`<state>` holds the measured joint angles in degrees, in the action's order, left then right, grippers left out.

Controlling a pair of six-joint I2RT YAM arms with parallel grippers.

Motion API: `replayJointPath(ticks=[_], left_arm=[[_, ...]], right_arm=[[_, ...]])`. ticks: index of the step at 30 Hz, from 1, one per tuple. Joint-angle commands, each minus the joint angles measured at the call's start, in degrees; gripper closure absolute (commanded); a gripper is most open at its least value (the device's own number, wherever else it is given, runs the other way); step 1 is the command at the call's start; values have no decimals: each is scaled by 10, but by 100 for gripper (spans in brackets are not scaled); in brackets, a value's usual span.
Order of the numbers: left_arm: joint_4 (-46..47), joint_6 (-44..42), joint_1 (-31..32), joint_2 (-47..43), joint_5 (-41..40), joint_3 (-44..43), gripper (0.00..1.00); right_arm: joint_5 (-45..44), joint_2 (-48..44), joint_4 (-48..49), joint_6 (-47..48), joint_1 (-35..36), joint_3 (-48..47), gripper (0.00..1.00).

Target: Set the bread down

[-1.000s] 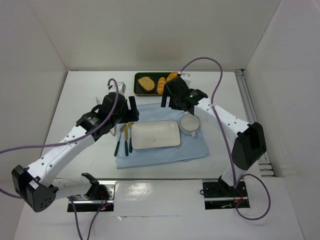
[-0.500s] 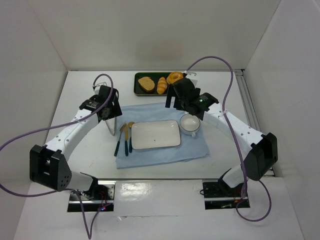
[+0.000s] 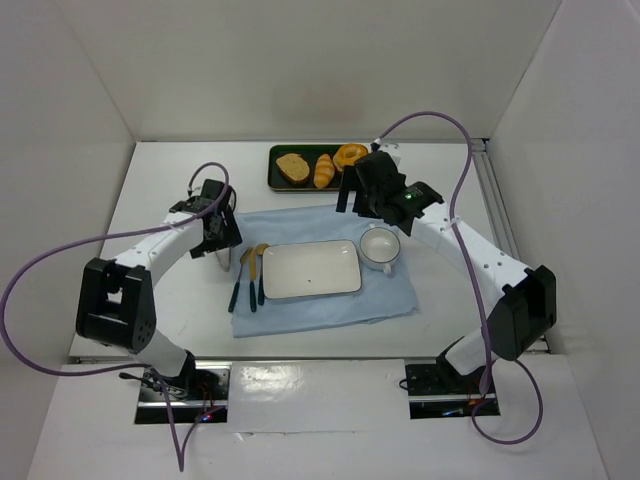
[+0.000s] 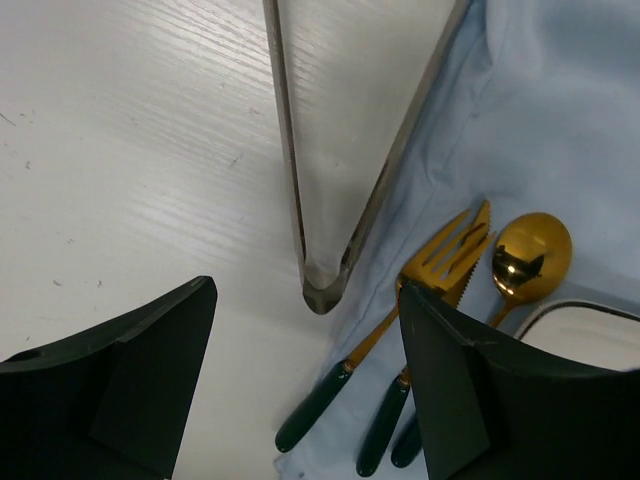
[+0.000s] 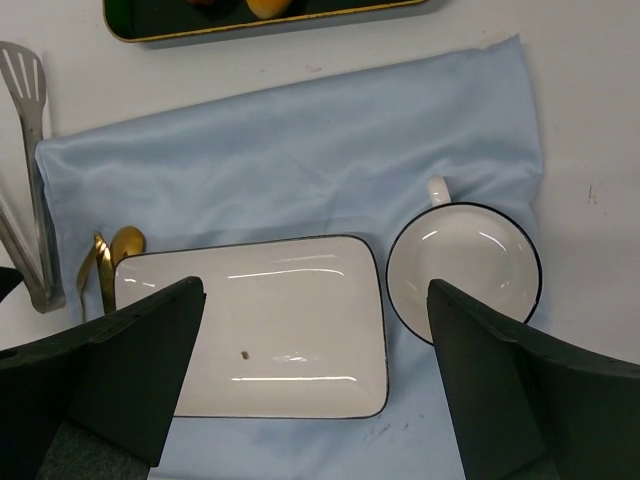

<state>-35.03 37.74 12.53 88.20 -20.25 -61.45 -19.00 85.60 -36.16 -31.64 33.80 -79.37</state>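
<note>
On the near half of the white table (image 3: pixel 160 180), a pale blue cloth (image 5: pixel 300 150) carries a white rectangular plate (image 3: pixel 310 268) with a dark rim. A white cup (image 5: pixel 463 272) stands just to the plate's right, its two handles turned to the far and near sides.

Left of the plate, on the cloth, lie a gilt fork (image 4: pixel 455 240), knife (image 4: pixel 383 425) and spoon (image 4: pixel 532 252). They lie side by side with their green handles toward the near edge.

Metal tongs (image 4: pixel 290 180) lie along the cloth's left edge, hinge end nearest and slotted ends pointing away.

The left gripper (image 4: pixel 305 285) hangs over the tongs' hinge, fingers spread wide and holding nothing.

Farther back, the right gripper (image 5: pixel 315 290) hangs above the cloth's far part. Its fingers are likewise spread wide and empty, and its camera looks down on the plate and cup.

At the far side, beyond the cloth, a dark green tray (image 5: pixel 160 15) rests on the table. From left to right it holds a toast slice (image 3: pixel 292 167), an elongated roll (image 3: pixel 322 170) and the bread (image 3: pixel 350 154). The bread, a glossy ring-shaped bun, lies at the tray's right end, with the right wrist just on its near side in the overhead view.
</note>
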Motion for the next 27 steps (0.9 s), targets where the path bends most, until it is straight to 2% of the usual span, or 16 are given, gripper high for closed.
replayJointPath(ticks=[1, 6, 13, 19, 27], left_arm=[[14, 1, -16, 21, 6, 5, 13], [31, -5, -43, 57, 30, 10, 13], [51, -10, -43, 92, 58, 10, 13], [56, -27, -43, 87, 58, 4, 13], [67, -32, -58, 147, 64, -2, 13]], right_arm=[[7, -20, 23, 6, -3, -7, 1], [7, -20, 23, 6, -8, -17, 1], [24, -25, 23, 6, -25, -17, 1], [35, -31, 35, 1, -25, -5, 1], [35, -31, 35, -5, -41, -18, 1]])
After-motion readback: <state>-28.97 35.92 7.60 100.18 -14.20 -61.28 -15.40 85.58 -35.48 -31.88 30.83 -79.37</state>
